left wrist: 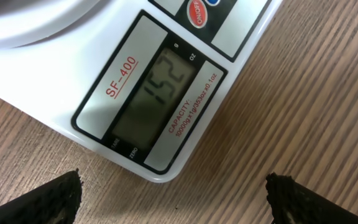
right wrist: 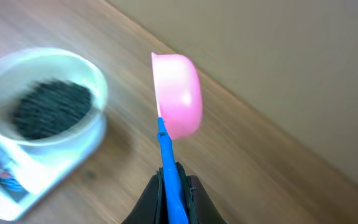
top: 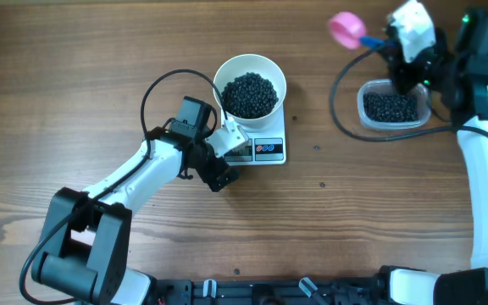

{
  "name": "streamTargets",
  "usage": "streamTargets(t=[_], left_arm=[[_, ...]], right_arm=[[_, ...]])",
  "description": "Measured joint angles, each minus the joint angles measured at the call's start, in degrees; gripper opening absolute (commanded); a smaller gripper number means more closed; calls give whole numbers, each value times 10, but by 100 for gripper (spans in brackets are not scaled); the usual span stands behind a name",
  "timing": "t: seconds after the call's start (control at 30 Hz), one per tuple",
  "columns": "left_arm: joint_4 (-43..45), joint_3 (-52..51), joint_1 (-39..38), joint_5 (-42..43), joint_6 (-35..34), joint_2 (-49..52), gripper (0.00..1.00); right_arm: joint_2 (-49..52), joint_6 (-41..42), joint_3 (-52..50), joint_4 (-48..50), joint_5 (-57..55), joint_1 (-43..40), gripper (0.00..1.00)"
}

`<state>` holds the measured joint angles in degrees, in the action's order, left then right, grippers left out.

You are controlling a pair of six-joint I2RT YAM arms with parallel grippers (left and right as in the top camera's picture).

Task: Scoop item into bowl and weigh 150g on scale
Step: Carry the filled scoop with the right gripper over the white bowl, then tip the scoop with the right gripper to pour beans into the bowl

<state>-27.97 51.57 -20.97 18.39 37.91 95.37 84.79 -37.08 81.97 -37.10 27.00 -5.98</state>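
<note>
Bowl (top: 227, 66) sits on scale (top: 278, 131) for weighing; left gripper (left wrist: 173, 199), gaping, faces its display (left wrist: 151, 93), seemingly to read; right gripper (right wrist: 174, 186) pinches scoop (right wrist: 179, 93), clear of scale.

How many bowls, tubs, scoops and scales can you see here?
White bowl: 1
Clear tub: 1
Pink scoop: 1
Scale: 1
Total: 4
</note>
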Motion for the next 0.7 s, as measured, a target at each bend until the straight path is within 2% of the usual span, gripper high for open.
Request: streamTargets(t=[0.1,0.13,0.27,0.5,0.7], left_arm=[[0,0,0,0,0,0,100],[0,0,0,0,0,0,100],[0,0,0,0,0,0,100],[0,0,0,0,0,0,100],[0,0,0,0,0,0,100]], right_arm=[[14,13,2,25,60,63,4],[44,15,4,31,75,111,4],[122,17,3,44,86,174,4],[177,19,3,65,82,203,4],[184,-3,3,65,10,203,4]])
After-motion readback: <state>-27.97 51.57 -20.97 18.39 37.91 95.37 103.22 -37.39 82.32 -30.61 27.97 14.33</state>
